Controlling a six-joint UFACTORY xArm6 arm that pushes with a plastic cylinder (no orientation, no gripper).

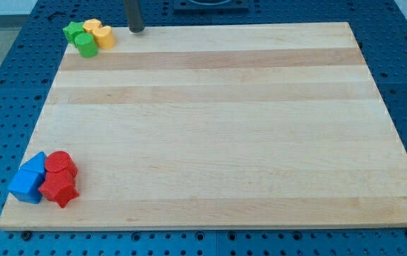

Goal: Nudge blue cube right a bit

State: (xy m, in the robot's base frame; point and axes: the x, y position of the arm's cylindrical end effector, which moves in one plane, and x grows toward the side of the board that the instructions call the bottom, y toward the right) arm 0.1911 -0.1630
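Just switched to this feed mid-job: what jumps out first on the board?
Two tight clusters sit in the left corners of the wooden board. At the bottom left, the blue cube touches two red blocks. At the top left sit green blocks and yellow blocks, with my tip just right of them, far from the cube.

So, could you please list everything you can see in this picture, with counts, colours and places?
wooden board: one, pale wood, fills most of the view
green blocks: two, touching, top left corner of the board
yellow blocks: two, right beside the green ones
blue blocks: two, a cube with a wedge-like one behind it, bottom left corner
red blocks: two, a star and a rounder one, against the blue ones' right side
my tip: one dark rod, top edge, right of the yellow blocks, far from the blue cube
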